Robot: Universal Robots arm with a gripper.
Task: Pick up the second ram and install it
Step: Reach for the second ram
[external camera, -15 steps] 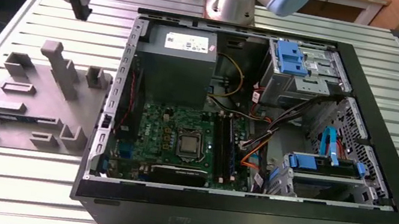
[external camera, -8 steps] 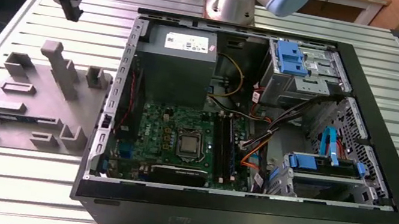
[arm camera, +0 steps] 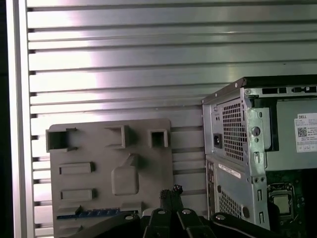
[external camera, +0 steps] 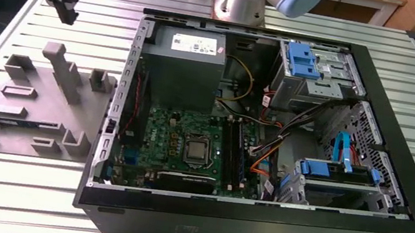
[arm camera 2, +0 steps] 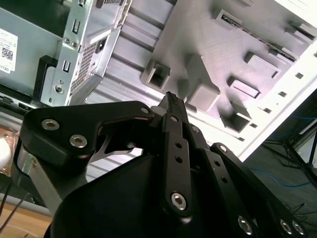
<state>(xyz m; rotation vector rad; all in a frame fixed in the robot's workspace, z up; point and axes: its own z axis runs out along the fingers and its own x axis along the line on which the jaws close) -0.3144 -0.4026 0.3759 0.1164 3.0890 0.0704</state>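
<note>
The second ram [arm camera: 86, 214] lies on edge in a long slot of the grey fixture plate [arm camera: 106, 161]; it is a thin blue-green strip. In the exterior view it is a dark line [external camera: 21, 121] in the near part of the fixture [external camera: 32, 103]. My gripper [external camera: 68, 17] hangs high above the table, beyond the fixture's far end, well away from the ram. Its black fingers [arm camera 2: 171, 101] meet at a point, shut, with nothing between them. In the first wrist view the gripper's tip [arm camera: 171, 191] sits over the fixture's near right corner.
An open black computer case [external camera: 257, 226] lies on the slatted metal table [external camera: 2, 183], at the exterior view's right of the fixture. Inside are the green motherboard [external camera: 175, 130], long black memory slots [external camera: 233, 152], a grey power supply [external camera: 188, 56] and cables. Tall fixture blocks [external camera: 59, 66] stand up.
</note>
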